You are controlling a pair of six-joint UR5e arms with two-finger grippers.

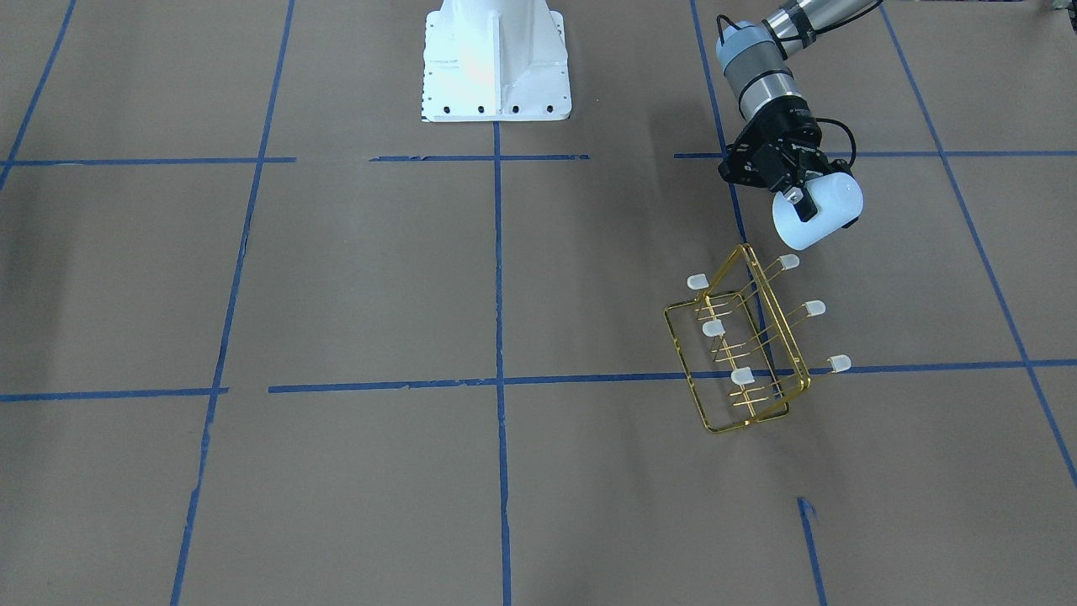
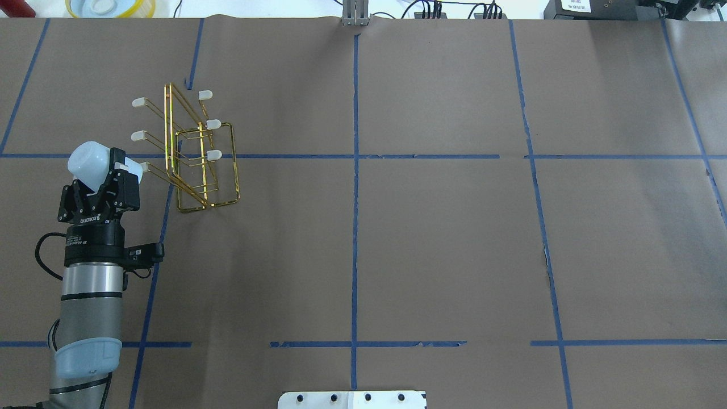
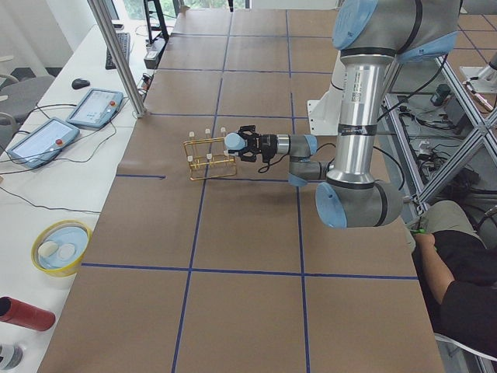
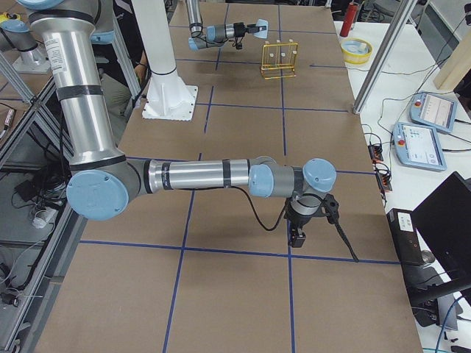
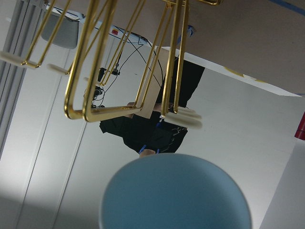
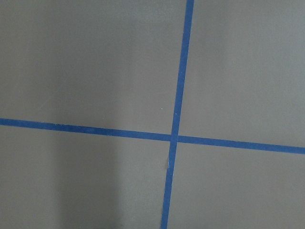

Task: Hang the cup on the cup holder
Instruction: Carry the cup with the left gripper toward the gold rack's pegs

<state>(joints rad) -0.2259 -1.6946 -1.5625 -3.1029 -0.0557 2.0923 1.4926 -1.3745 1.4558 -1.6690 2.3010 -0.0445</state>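
Left pincer (image 2: 105,170) clamped on the cup (image 2: 88,159), mid-left in the overhead view, held above the surface (image 2: 431,238) just beside the rack's (image 2: 168,128) nearest prong. Right pincer (image 4: 298,237) hangs well apart; fingers apart or together, can't tell.

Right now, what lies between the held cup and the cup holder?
Nothing; the front-facing view shows only bare table between the cup and the cup holder's nearest prong.

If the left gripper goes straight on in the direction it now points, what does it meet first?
Probably nothing. The left gripper, carrying the cup, points just past the outer side of the cup holder. Depth is unclear, so the cup might graze the nearest prong cap.
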